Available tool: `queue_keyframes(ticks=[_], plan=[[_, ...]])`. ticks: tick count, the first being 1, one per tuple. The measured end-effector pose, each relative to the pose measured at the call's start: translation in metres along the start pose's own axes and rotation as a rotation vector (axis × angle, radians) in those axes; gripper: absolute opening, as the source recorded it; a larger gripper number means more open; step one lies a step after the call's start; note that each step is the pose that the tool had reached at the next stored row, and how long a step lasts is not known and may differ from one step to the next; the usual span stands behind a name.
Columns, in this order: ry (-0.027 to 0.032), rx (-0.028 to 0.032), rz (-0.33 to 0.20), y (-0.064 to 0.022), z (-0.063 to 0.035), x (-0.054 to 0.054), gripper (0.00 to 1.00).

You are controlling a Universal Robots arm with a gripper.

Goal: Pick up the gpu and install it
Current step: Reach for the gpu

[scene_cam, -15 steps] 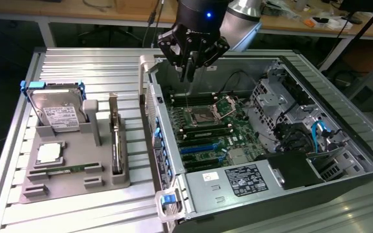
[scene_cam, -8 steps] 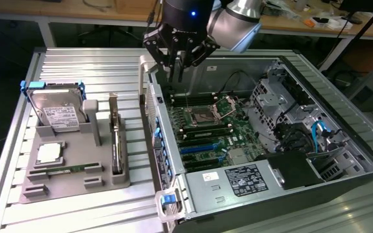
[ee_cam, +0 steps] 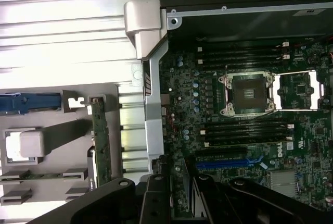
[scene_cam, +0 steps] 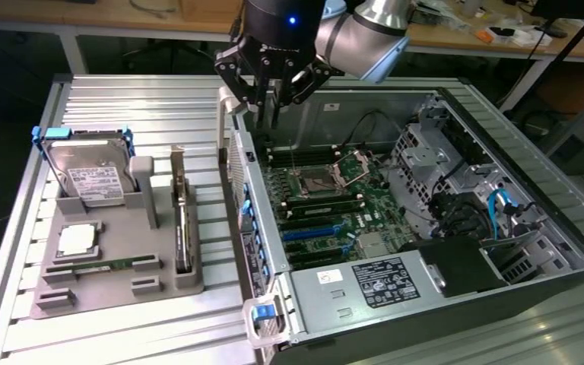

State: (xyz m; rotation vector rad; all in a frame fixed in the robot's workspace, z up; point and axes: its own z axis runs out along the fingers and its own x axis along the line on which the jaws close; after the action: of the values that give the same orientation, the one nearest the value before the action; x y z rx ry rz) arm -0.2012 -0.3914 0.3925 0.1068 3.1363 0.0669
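The gpu (scene_cam: 180, 220) stands on edge in a slot of the grey holder (scene_cam: 119, 285), its silver bracket at the far end. In the wrist view the gpu (ee_cam: 99, 140) is a thin dark strip beside the case wall. My gripper (scene_cam: 268, 120) hangs over the back corner of the open computer case (scene_cam: 535, 220), to the exterior view's right of the gpu and well apart from it. Its fingers (ee_cam: 156, 198) point down, open a little, with nothing between them. Blue expansion slots (scene_cam: 312, 232) lie on the motherboard (scene_cam: 322, 194) inside the case.
On the holder, a silver hard drive (scene_cam: 89, 175) in a blue frame leans at the back, with a processor chip (scene_cam: 77, 239) and a slim green memory stick (scene_cam: 109, 265) in front. The power supply (scene_cam: 373, 283) fills the case's near end. Cables and drive cages line its right side.
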Motion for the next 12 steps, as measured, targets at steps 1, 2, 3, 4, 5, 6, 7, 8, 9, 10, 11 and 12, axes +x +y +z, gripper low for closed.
queue_keyframes(ticks=[1, 2, 3, 4, 5, 6, 7, 8, 9, 10, 11, 12], plan=[[0.0000, 0.0000, 0.000, 0.0000, 0.0000, 0.0001, 0.25], [0.0000, 0.0000, 0.000, 0.0000, 0.0000, 0.0001, 0.25], [0.0000, 0.0001, 0.000, -0.0001, 0.0000, 0.0001, 0.25], [0.0000, 0.0000, 0.000, 0.0000, 0.0000, 0.0001, 0.25], [0.0000, 0.0000, 0.000, 0.0000, 0.0000, 0.0001, 0.25], [0.0000, 0.0000, 0.000, 0.0000, 0.0000, 0.0001, 0.25], [0.0000, 0.0000, 0.000, 0.0000, 0.0000, 0.0001, 0.25], [0.0000, 0.0000, 0.000, 0.0000, 0.0000, 0.0001, 0.25], [0.0000, 0.0001, 0.000, 0.0000, 0.0000, 0.0001, 0.25], [0.0000, 0.0000, 0.000, 0.0000, 0.0000, 0.0001, 0.25], [0.0000, 0.0000, 0.000, 0.0000, 0.0000, 0.0001, 0.25], [0.0000, 0.0000, 0.000, 0.0000, 0.0000, 0.0001, 0.24]])
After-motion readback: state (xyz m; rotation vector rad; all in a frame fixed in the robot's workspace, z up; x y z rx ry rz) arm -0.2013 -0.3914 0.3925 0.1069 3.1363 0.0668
